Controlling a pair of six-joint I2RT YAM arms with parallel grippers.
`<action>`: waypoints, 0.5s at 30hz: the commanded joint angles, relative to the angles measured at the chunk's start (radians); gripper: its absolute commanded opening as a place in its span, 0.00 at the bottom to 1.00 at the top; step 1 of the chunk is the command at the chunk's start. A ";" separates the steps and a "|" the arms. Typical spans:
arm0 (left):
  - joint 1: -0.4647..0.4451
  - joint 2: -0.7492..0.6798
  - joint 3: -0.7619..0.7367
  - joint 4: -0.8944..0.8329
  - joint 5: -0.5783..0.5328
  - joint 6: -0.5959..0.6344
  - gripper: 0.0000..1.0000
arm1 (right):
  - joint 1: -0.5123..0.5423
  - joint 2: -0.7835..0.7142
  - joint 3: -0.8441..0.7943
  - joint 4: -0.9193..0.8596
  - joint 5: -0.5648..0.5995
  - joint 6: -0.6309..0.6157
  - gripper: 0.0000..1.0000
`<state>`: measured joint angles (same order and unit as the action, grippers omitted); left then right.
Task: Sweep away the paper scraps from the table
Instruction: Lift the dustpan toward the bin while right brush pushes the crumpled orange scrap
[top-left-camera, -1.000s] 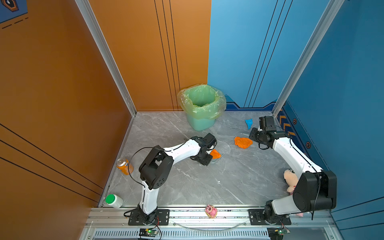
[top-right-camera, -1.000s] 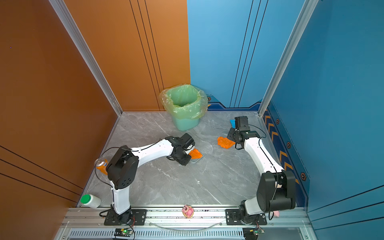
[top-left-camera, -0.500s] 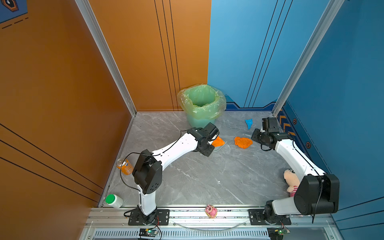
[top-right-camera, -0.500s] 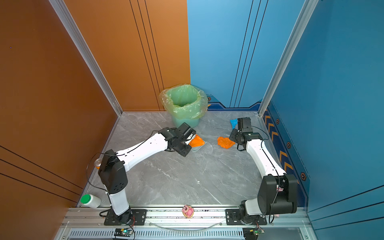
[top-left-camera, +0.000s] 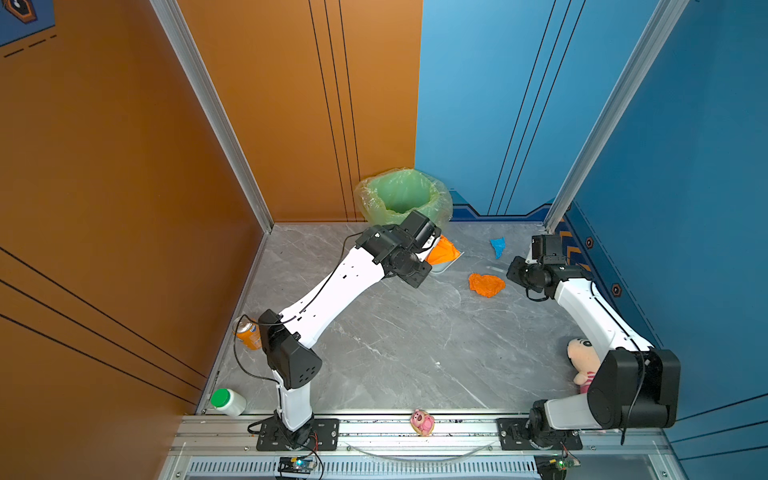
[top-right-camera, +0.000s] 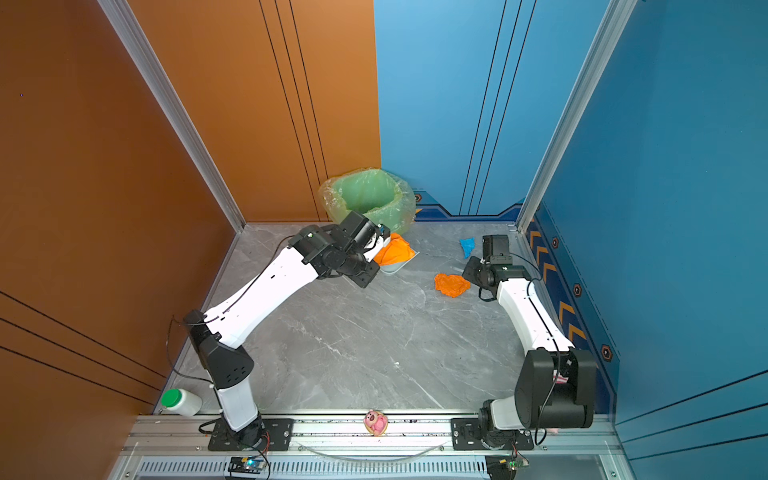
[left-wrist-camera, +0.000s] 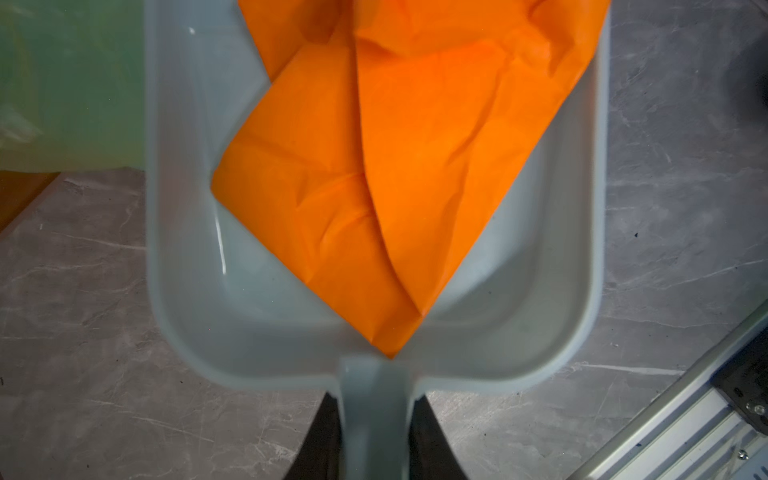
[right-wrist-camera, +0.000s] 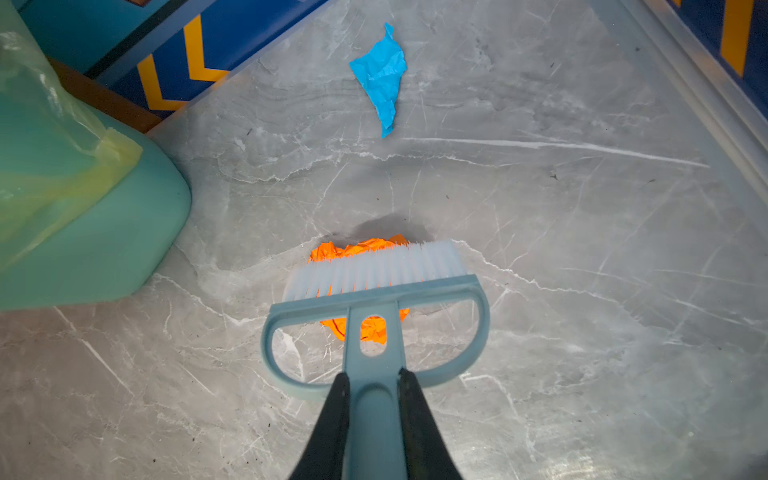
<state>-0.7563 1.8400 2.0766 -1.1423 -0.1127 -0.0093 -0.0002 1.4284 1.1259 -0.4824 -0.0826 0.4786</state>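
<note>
My left gripper (left-wrist-camera: 374, 401) is shut on the handle of a pale blue dustpan (left-wrist-camera: 552, 291). A flat orange paper scrap (left-wrist-camera: 399, 166) lies in the dustpan, also seen in both top views (top-left-camera: 443, 251) (top-right-camera: 395, 252), right in front of the green bin. My right gripper (right-wrist-camera: 372, 380) is shut on the handle of a pale blue brush (right-wrist-camera: 374, 291). Its white bristles sit over a crumpled orange paper scrap (right-wrist-camera: 357, 249) (top-left-camera: 485, 284) on the grey marble table (top-left-camera: 395, 353). A blue paper scrap (right-wrist-camera: 381, 79) (top-left-camera: 497, 247) lies farther back, apart from the brush.
A green bin (top-left-camera: 402, 199) with a plastic liner stands at the back wall. At the left edge are an orange can (top-left-camera: 248, 334) and a white bottle (top-left-camera: 227, 401). One pink plush toy (top-left-camera: 422, 422) is on the front rail and a plush doll (top-left-camera: 582, 357) is behind the right arm.
The left arm has stretched out and carried the dustpan with its orange scrap from mid-table back to the bin. The right arm and brush have barely moved.
</note>
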 joint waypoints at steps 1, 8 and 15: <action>0.037 0.009 0.091 -0.066 -0.029 0.048 0.00 | -0.006 -0.003 -0.012 0.038 -0.044 0.019 0.00; 0.115 0.092 0.273 -0.091 -0.079 0.079 0.00 | -0.006 0.017 -0.010 0.042 -0.067 0.026 0.00; 0.184 0.184 0.393 -0.093 -0.134 0.103 0.00 | -0.003 0.012 -0.029 0.047 -0.079 0.030 0.00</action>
<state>-0.5907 1.9903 2.4252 -1.2053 -0.1967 0.0677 -0.0002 1.4384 1.1133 -0.4484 -0.1394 0.4976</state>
